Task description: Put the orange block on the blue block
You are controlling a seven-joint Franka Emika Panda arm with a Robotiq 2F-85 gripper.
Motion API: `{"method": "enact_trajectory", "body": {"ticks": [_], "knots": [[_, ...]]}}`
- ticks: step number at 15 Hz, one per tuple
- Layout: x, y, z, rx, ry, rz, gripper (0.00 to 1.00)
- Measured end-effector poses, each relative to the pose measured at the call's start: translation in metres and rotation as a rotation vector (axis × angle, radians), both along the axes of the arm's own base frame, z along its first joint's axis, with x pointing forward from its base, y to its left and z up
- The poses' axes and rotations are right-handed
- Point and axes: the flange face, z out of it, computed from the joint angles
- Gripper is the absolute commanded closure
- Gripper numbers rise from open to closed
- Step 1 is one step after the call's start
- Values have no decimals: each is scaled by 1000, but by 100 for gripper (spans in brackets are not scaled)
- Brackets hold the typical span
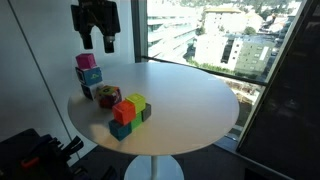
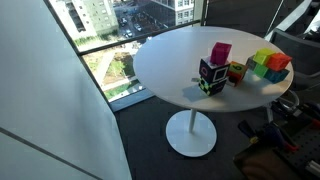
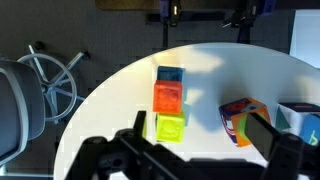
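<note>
In the wrist view, three cubes show in a row above the white round table (image 3: pixel 120 90): the blue block (image 3: pixel 170 75) farthest, the orange block (image 3: pixel 168 98) in the middle, and a yellow-green cube (image 3: pixel 170 128) nearest. In an exterior view the orange block (image 1: pixel 124 110) sits between the blue block (image 1: pixel 121 129) and the yellow-green cube (image 1: pixel 136 102). My gripper (image 3: pixel 200 127) is open and empty. It hangs high above the table and its cubes.
A pink cube (image 1: pixel 86 61) stands on a cyan cube (image 1: pixel 90 76), with a multicoloured cube (image 1: pixel 105 95) beside them. The multicoloured cube also shows in the wrist view (image 3: pixel 243 118). A window runs along the table's far side. A chair (image 3: pixel 25 90) stands by the table.
</note>
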Motion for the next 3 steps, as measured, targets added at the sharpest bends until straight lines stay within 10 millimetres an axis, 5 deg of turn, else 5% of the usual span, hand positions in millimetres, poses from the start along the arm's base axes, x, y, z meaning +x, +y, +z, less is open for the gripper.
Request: {"method": "enact_trajectory", "body": {"ticks": [3], "knots": [[0, 0, 1, -1, -2, -2, 0]]}}
